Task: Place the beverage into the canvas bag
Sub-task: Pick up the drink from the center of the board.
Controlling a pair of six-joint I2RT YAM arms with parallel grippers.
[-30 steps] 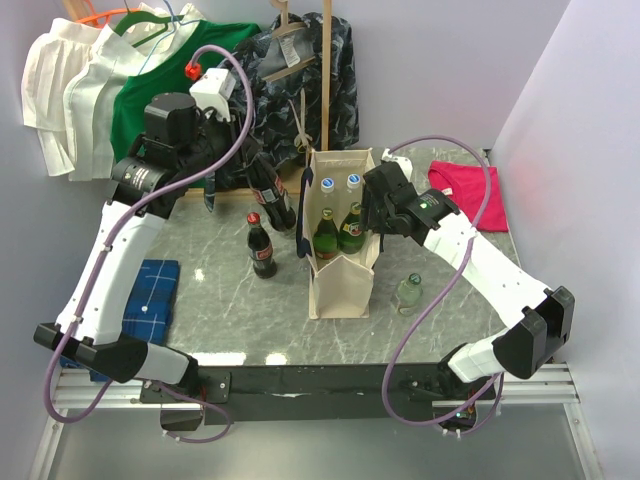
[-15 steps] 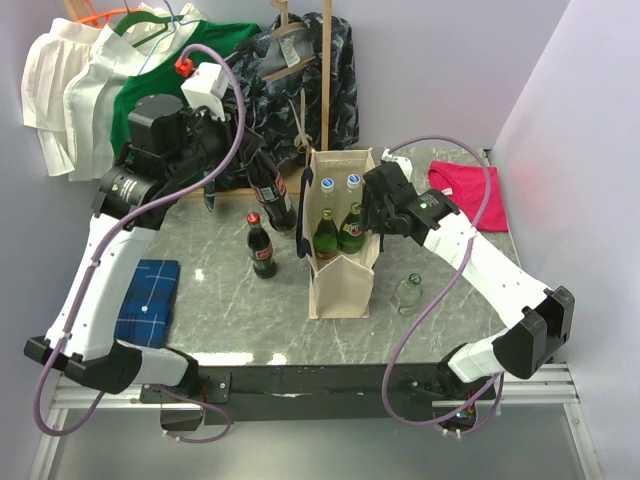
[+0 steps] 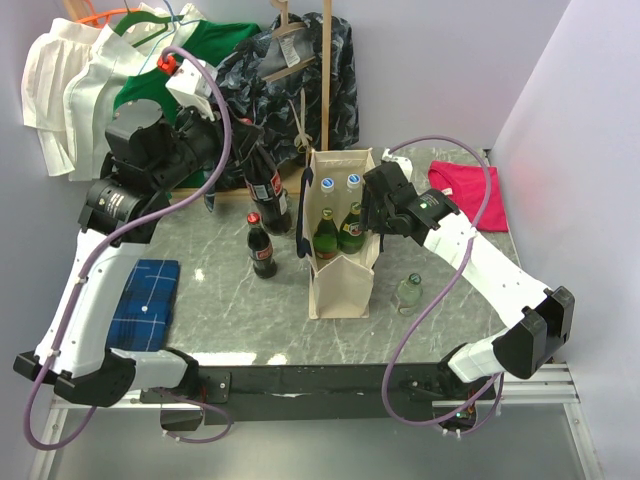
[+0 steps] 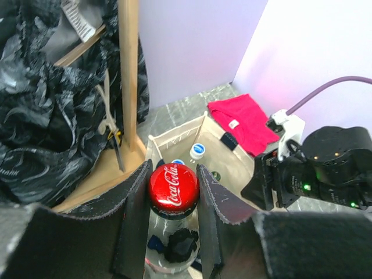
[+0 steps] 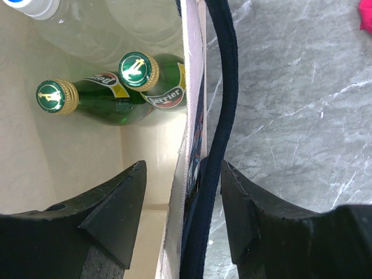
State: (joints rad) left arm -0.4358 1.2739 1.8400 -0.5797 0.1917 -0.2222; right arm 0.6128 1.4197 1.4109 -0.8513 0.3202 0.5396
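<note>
My left gripper [image 4: 172, 195] is shut on the neck of a dark cola bottle [image 4: 172, 186] with a red cap, held above the table. In the top view this bottle [image 3: 267, 190] hangs just left of the cream canvas bag [image 3: 340, 280], below the left gripper [image 3: 250, 148]. The bag holds two green bottles [image 5: 116, 99] and two blue-capped clear ones [image 3: 340, 184]. My right gripper [image 5: 183, 192] is open, its jaws straddling the bag's right wall [image 5: 193, 110] and navy handle [image 5: 229, 87]. A second cola bottle [image 3: 261, 246] stands on the table.
A small clear bottle [image 3: 408, 293] stands right of the bag. A red cloth [image 3: 470, 190] lies at the back right, a blue plaid cloth [image 3: 146, 298] at the left. Hanging garments and a wooden stand [image 3: 326, 80] line the back edge.
The left arm has swung up and to the left, carrying the held cola bottle slightly up and straighter. The right arm and the bag have not moved.
</note>
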